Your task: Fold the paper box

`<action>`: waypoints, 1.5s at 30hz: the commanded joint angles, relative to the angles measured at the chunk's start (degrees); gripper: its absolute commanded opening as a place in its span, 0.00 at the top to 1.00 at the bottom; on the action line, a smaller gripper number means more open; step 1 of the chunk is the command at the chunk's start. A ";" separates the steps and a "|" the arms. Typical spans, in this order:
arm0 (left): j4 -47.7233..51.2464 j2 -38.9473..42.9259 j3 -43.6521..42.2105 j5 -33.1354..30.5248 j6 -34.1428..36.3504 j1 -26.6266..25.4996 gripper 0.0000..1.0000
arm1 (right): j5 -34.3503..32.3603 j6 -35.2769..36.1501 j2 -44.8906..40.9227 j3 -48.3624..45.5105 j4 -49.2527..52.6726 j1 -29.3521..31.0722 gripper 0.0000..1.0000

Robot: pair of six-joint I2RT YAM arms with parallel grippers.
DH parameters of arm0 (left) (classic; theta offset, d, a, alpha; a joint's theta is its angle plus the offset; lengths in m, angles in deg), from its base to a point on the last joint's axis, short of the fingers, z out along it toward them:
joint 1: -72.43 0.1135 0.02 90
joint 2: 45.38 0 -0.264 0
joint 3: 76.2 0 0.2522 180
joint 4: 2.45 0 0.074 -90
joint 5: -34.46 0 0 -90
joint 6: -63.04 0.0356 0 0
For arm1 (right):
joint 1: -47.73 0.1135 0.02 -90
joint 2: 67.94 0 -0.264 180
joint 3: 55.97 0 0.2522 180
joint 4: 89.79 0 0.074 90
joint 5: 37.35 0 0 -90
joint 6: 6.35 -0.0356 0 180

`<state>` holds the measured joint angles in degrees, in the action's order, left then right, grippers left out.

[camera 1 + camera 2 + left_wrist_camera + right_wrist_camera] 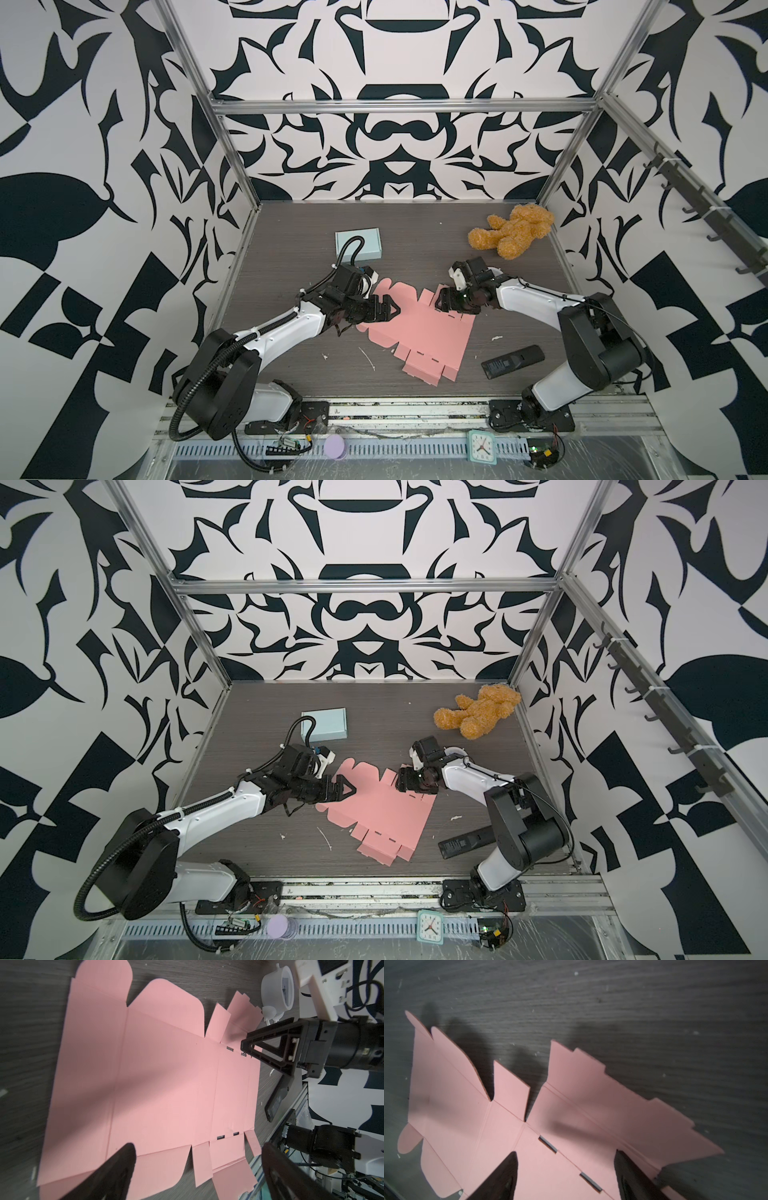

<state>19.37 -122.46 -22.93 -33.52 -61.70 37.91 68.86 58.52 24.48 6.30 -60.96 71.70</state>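
**Nothing Gripped, Nothing Folded**

On the grey table (291,232) the pink paper box (419,332) lies unfolded and flat. The left gripper (392,306) hangs over its left edge, jaws wide and empty. The right gripper (440,302) has its jaws apart at the far-right slotted fold and holds nothing.

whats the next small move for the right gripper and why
Probably keep the right gripper open and turn the flat sheet square on the table: the pink box blank lies unfolded and askew, the right jaws stand open astride the tabbed side flap's slotted crease, and the open left gripper sits over the opposite end.
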 commanded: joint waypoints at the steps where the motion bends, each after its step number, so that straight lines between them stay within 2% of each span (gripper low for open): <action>1: 0.57 2.43 -1.03 -2.75 -1.12 0.07 0.03 | 1.39 0.77 4.02 2.46 -2.17 1.77 0.25; 8: 1.55 1.29 -1.76 -2.51 -0.25 1.81 0.03 | -1.08 -2.30 7.85 7.76 -4.14 9.76 0.25; 12: -0.06 -1.39 -3.33 -1.81 0.02 3.62 0.04 | -2.00 -3.77 8.44 9.44 -4.63 12.14 0.26; 16: -1.23 -4.75 -4.83 -1.46 -0.13 4.01 0.04 | -5.99 -2.04 3.72 10.36 -1.20 12.42 0.25; 21: -3.31 -4.68 -7.09 -1.44 -0.60 3.94 0.05 | -9.88 2.30 -4.29 11.76 7.84 12.38 0.21; 28: -3.36 -4.82 -7.78 -2.33 0.11 3.94 0.05 | -4.42 2.67 -13.42 3.43 14.84 6.76 0.19; 32: -3.76 -4.83 -8.39 -2.33 0.33 4.00 0.05 | -0.32 3.24 -15.24 -0.23 15.87 3.26 0.19; 36: -3.94 -4.51 -8.82 -2.18 0.49 4.29 0.05 | 4.44 2.95 -13.56 -2.55 14.59 1.09 0.19; 45: -5.07 -4.15 -9.49 -1.87 -0.07 4.29 0.05 | 8.95 2.29 -8.92 -7.01 9.61 0.00 0.21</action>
<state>11.72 -126.02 -30.21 -34.57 -61.59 42.04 74.80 60.90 14.84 0.05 -49.31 72.00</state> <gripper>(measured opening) 0.949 0.794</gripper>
